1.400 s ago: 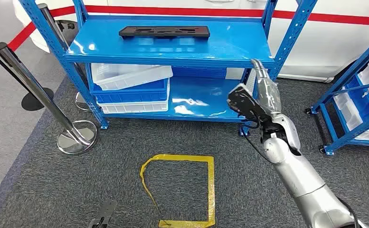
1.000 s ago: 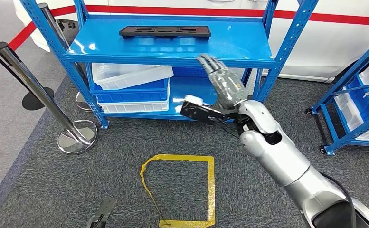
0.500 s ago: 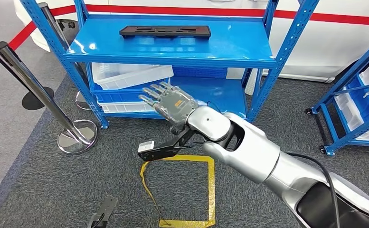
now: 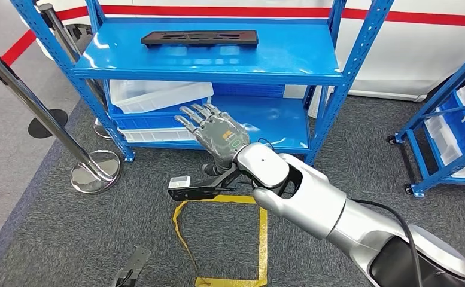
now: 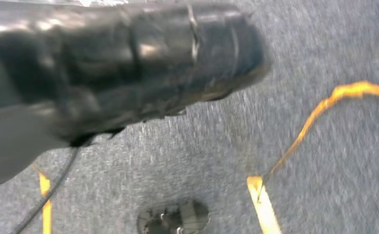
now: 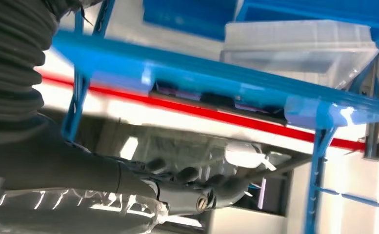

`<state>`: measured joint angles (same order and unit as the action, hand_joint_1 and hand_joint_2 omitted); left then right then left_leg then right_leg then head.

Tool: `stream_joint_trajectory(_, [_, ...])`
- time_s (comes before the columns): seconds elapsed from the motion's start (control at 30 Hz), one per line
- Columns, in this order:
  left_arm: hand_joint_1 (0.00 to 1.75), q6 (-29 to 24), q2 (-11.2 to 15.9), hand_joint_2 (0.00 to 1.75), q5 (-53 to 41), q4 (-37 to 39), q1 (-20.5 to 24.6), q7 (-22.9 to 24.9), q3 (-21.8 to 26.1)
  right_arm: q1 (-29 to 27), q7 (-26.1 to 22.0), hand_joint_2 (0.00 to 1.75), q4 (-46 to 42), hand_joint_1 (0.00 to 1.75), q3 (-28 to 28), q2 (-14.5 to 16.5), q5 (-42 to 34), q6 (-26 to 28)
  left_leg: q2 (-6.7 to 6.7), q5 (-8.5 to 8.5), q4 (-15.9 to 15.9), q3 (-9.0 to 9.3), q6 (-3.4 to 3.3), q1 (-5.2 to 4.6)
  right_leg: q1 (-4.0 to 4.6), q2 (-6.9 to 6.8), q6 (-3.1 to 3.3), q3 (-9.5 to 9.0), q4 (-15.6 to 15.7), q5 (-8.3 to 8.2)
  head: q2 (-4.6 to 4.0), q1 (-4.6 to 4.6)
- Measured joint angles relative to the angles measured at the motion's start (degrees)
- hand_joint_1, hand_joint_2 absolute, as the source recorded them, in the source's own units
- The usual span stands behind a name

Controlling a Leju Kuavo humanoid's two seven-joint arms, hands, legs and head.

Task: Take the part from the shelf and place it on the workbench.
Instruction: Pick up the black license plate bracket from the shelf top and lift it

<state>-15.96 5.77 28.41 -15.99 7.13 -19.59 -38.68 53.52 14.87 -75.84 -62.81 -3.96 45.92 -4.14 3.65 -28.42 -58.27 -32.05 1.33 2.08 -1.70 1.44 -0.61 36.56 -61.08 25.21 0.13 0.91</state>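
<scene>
Part (image 4: 200, 38), black flat tray-like piece, sits on the top level of the blue shelf (image 4: 331, 66), toward the back, untouched; I also see its dark edge (image 6: 216, 100) from below in the right wrist view. Going big to small: shelf first, with white and blue bins (image 4: 158, 101) stacked on its lower level, left side. My right arm (image 4: 313, 203) crosses the frame from lower right, right hand (image 4: 215, 131) raised in front of the lower level, fingers spread apart and straight, holding nothing, well below the part. Chrome stanchion (image 4: 56, 128) stands left of the shelf on grey carpet. Yellow tape square (image 4: 224, 239) on the floor in front. Left hand (image 5: 129, 63) is a dark blur over the carpet; I can't tell its finger state.
</scene>
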Motion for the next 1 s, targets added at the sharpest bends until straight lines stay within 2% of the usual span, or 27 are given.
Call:
stream_joint_trajectory(0.07, [0.00,1.3,0.0,0.00,0.0,0.0,0.1,0.3,-0.2,-0.7,0.9,0.00,0.0,0.00,1.2,0.5,-1.3,3.0,-1.34,-1.16,-2.3,-1.12,0.35,0.07,0.04,-0.25,0.80,-0.22,0.1,0.13,0.00,0.20])
stream_joint_trajectory(0.1, [0.00,2.2,0.0,0.00,0.1,0.0,0.2,0.5,-0.3,-0.8,1.5,0.00,0.0,0.00,1.9,0.7,-1.6,4.4,-2.13,-2.32,-5.2,-2.60,0.40,0.02,0.12,-0.45,1.13,-0.43,0.2,0.23,0.00,0.33])
stream_joint_trajectory(0.17, [0.00,3.7,0.0,0.00,0.3,0.0,0.4,0.6,-0.6,-1.4,2.7,0.00,0.0,0.00,3.2,1.1,-1.3,7.0,-2.86,-4.81,-13.1,-7.02,0.34,-0.16,0.51,-0.95,1.58,-0.76,0.2,0.47,0.00,0.54])
stream_joint_trajectory(0.2, [0.00,3.9,0.0,0.00,0.4,0.0,0.4,0.7,-0.7,-1.8,3.2,0.00,0.1,0.00,3.8,1.2,-0.9,8.1,-2.90,-5.18,-16.0,-8.95,0.18,-0.28,0.75,-1.15,1.76,-0.91,0.2,0.59,0.00,0.54])
stream_joint_trajectory(0.23, [0.00,4.0,0.0,0.00,0.3,0.0,0.4,0.7,-0.9,-2.3,3.6,0.00,0.2,0.00,4.2,1.4,-0.6,9.0,-2.91,-4.56,-17.0,-10.06,-0.09,-0.44,0.99,-1.29,1.94,-1.06,0.2,0.71,0.00,0.52])
stream_joint_trajectory(0.27, [0.00,4.0,0.0,0.00,0.3,0.0,0.4,0.8,-1.0,-2.6,4.0,0.00,0.3,0.00,4.6,1.5,-0.4,9.7,-2.91,-2.90,-15.7,-10.04,-0.49,-0.69,1.18,-1.36,2.08,-1.23,0.2,0.82,0.00,0.52])
stream_joint_trajectory(0.33, [0.00,3.7,0.0,0.00,0.0,0.0,0.4,0.9,-1.2,-2.9,4.4,0.00,0.4,0.00,5.6,2.0,-1.2,10.4,-3.16,1.61,-8.5,-7.51,-1.62,-1.50,1.36,-1.40,2.21,-1.54,0.2,0.99,0.00,0.51])
stream_joint_trajectory(0.37, [0.00,3.5,0.1,0.00,-0.1,0.0,0.5,0.9,-1.3,-2.9,4.4,0.00,0.5,0.00,6.1,2.2,-1.8,10.5,-3.35,3.11,-4.9,-6.05,-2.12,-1.94,1.46,-1.39,2.18,-1.59,0.3,1.04,0.00,0.52])
stream_joint_trajectory(0.4, [0.00,3.3,0.1,0.00,-0.2,0.0,0.7,0.9,-1.4,-2.9,4.3,0.00,0.6,0.00,6.5,2.4,-2.4,10.5,-3.51,3.77,-2.5,-5.00,-2.48,-2.29,1.52,-1.40,2.07,-1.57,0.3,1.04,0.00,0.54])
stream_joint_trajectory(0.43, [0.00,3.2,0.2,0.00,-0.3,0.1,0.8,0.9,-1.5,-2.9,4.3,0.00,0.8,0.00,6.8,2.5,-2.9,10.5,-3.60,3.72,-1.3,-4.51,-2.68,-2.52,1.56,-1.45,1.92,-1.53,0.5,1.02,0.00,0.54])
stream_joint_trajectory(0.53, [0.00,3.1,0.2,0.00,-0.5,0.1,0.9,1.0,-1.9,-2.9,4.1,0.00,1.1,0.00,7.4,2.9,-3.4,10.5,-3.40,3.90,0.1,-3.78,-2.91,-2.28,1.71,-1.61,1.19,-1.52,0.5,1.33,0.00,0.49])
stream_joint_trajectory(0.6, [0.00,3.1,0.2,0.00,-0.5,0.1,1.0,1.0,-2.0,-2.7,4.0,0.87,1.2,0.00,7.8,3.2,-3.6,10.5,-3.37,4.28,1.0,-3.11,-3.23,-1.94,1.75,-1.53,0.78,-0.15,-2.7,3.40,0.00,0.41])
stream_joint_trajectory(0.67, [0.00,3.1,0.2,0.00,-0.5,0.1,1.1,1.0,-2.1,-2.8,4.0,1.75,1.4,0.00,8.1,3.2,-3.6,10.5,-3.32,4.29,1.2,-2.89,-3.52,-1.93,1.61,-1.49,0.47,3.34,-9.8,6.49,0.00,0.41])
stream_joint_trajectory(0.7, [0.00,3.1,0.2,0.00,-0.6,0.1,1.1,1.0,-2.1,-2.8,4.0,1.75,1.5,0.00,8.2,3.2,-3.6,10.5,-3.27,4.22,1.1,-2.88,-3.58,-1.91,1.52,-1.49,0.30,5.05,-12.9,7.33,0.00,0.43])
stream_joint_trajectory(0.73, [0.00,3.1,0.2,0.00,-0.6,0.1,1.1,1.0,-2.1,-2.9,4.0,1.75,1.6,0.00,8.2,3.2,-3.6,10.5,-3.20,4.14,1.1,-2.86,-3.58,-1.88,1.38,-1.50,0.12,6.08,-14.4,7.15,0.00,0.42])
stream_joint_trajectory(0.77, [0.00,3.1,0.1,0.00,-0.6,0.1,1.1,1.0,-2.1,-2.9,3.9,1.75,1.8,0.00,8.2,3.3,-3.6,10.5,-3.10,4.01,0.9,-2.82,-3.51,-1.82,1.21,-1.50,-0.05,6.00,-13.5,5.82,0.00,0.43])
stream_joint_trajectory(0.83, [0.00,3.1,0.1,0.00,-0.7,0.1,1.1,1.0,-2.2,-2.9,3.8,1.75,1.9,0.00,8.3,3.4,-3.6,10.6,-2.86,3.48,0.3,-2.76,-3.11,-1.61,0.80,-1.47,-0.36,3.34,-6.9,1.62,0.00,0.41])
stream_joint_trajectory(0.87, [0.00,3.1,0.1,0.00,-0.8,0.1,1.2,1.1,-2.2,-2.8,3.8,1.75,2.0,0.00,8.3,3.5,-3.6,10.6,-2.75,3.13,-0.2,-2.90,-2.80,-1.61,0.73,-1.35,-0.41,1.74,-3.5,0.24,0.00,0.39])
stream_joint_trajectory(0.9, [0.00,3.1,0.1,0.00,-0.8,0.1,1.3,1.2,-2.3,-2.6,3.7,1.75,2.2,0.00,8.3,3.6,-3.5,10.7,-2.64,2.89,-0.6,-3.14,-2.47,-1.64,0.74,-1.20,-0.27,0.71,-1.2,-0.35,0.00,0.39])
stream_joint_trajectory(0.93, [0.00,3.1,0.1,0.00,-0.9,0.1,1.4,1.2,-2.4,-2.5,3.7,1.75,2.3,0.00,8.3,3.8,-3.4,10.7,-2.56,2.75,-0.9,-3.39,-2.17,-1.68,0.84,-1.05,-0.05,0.30,-0.3,-0.24,0.00,0.40])
stream_joint_trajectory(1.0, [0.00,2.9,0.1,0.00,-1.0,0.1,1.5,1.4,-2.6,-2.3,3.5,1.75,2.8,0.00,8.3,4.2,-3.0,10.9,-2.47,2.73,-1.0,-3.63,-1.66,-1.64,1.01,-0.92,0.70,0.21,0.0,-0.01,0.00,0.44])
